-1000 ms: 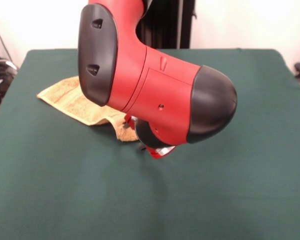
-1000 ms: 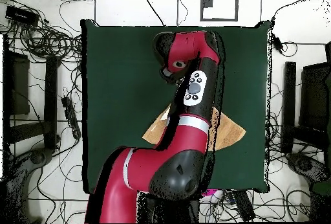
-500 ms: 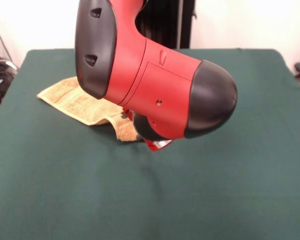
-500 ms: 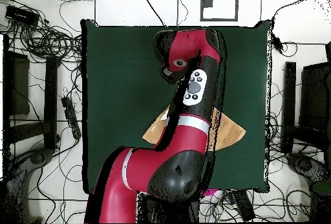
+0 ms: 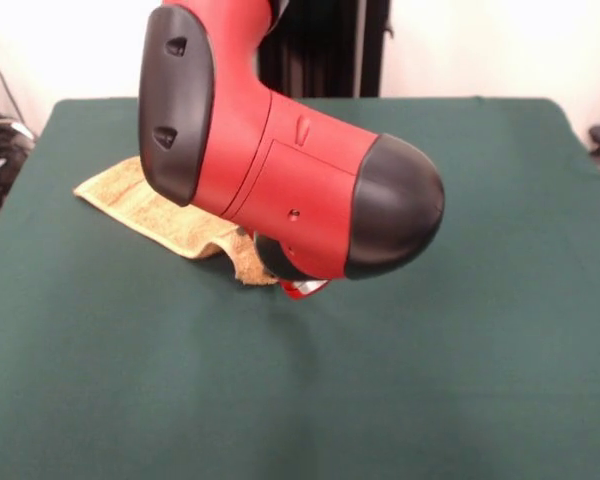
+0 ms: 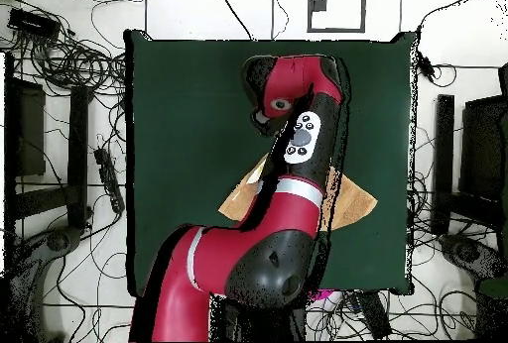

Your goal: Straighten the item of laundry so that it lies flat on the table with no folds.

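The orange-tan towel (image 5: 145, 200) lies on the dark green table (image 5: 430, 380) at the left of the front view, with its near corner bunched and folded down beside the arm. My red and black arm covers the rest of it. Only a small red and silver part of my gripper (image 5: 305, 288) shows under the arm, low over the table next to that bunched corner. I cannot see how it stands. In the overhead view the towel (image 6: 352, 200) sticks out on both sides of the arm, over the table (image 6: 189, 111), and the gripper is hidden under the arm.
The arm's bulky wrist housing (image 5: 280, 170) hangs low over the table's middle. Cables and stands (image 6: 69, 161) lie on the floor around the table.
The arm's wrist housing has shifted left and slightly back in the front view. The gripper's visible part moved left with it, toward the towel's corner. The towel looks unchanged.
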Controlling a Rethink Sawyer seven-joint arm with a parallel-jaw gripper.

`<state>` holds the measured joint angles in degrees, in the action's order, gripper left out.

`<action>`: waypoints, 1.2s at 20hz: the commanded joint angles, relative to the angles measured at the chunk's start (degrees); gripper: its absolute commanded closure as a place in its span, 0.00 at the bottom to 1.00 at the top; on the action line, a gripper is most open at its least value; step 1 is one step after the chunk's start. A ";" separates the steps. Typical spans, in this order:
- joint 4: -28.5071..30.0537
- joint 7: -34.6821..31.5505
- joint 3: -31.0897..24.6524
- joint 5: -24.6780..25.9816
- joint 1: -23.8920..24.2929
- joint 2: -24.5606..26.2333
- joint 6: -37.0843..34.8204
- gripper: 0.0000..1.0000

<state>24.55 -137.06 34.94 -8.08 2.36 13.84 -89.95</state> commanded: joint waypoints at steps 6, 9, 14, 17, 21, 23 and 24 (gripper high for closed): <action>11.71 -10.87 -9.18 -1.08 -1.45 2.43 16.45 0.00; 13.82 -10.69 -10.10 -0.76 -1.82 1.22 21.01 0.00; 18.46 -11.52 -11.73 -1.05 -2.54 -2.36 28.93 0.00; 20.09 -9.71 -12.26 -1.72 -2.76 -4.62 27.76 0.00; 18.90 -8.38 -12.10 -1.97 -2.42 -4.72 25.33 0.00; 17.07 -7.91 -11.71 -1.91 -1.93 -3.59 24.16 0.00; 16.75 -7.87 -11.79 -2.05 -1.80 -3.31 24.05 0.00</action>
<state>35.50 -137.06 31.88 -8.14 1.14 7.42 -72.54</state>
